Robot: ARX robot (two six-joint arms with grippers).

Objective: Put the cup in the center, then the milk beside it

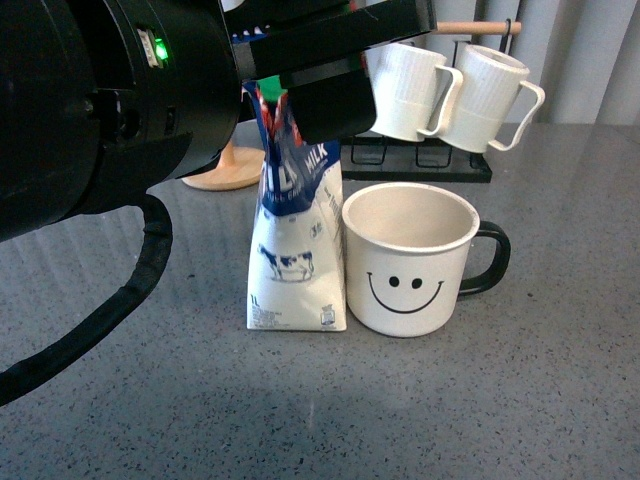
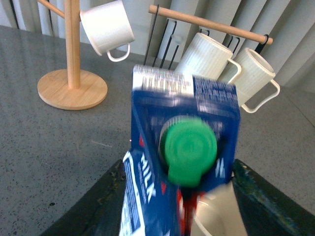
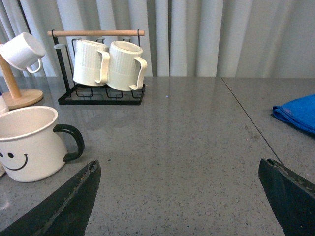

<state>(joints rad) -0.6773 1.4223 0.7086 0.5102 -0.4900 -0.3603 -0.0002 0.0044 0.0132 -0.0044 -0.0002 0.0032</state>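
The cup [image 1: 408, 258], a wide white mug with a black smiley face and black handle, stands on the grey table in the front view. The milk [image 1: 294, 230], a tall blue-and-white carton with a cow picture, stands right beside it, touching on its left. My left gripper [image 1: 300, 100] is part open and opening around the carton's top. In the left wrist view the green cap [image 2: 188, 147] shows between the dark jaws, with the cup's rim [image 2: 216, 216] below. My right gripper [image 3: 179, 196] is open and empty over bare table, with the cup [image 3: 29, 142] to its side.
Two ribbed white mugs [image 1: 450, 95] hang on a black rack with a wooden bar behind the cup. A wooden mug tree [image 2: 73, 73] holds a small plain white cup [image 2: 106, 27]. A blue cloth [image 3: 298, 113] lies in the right wrist view.
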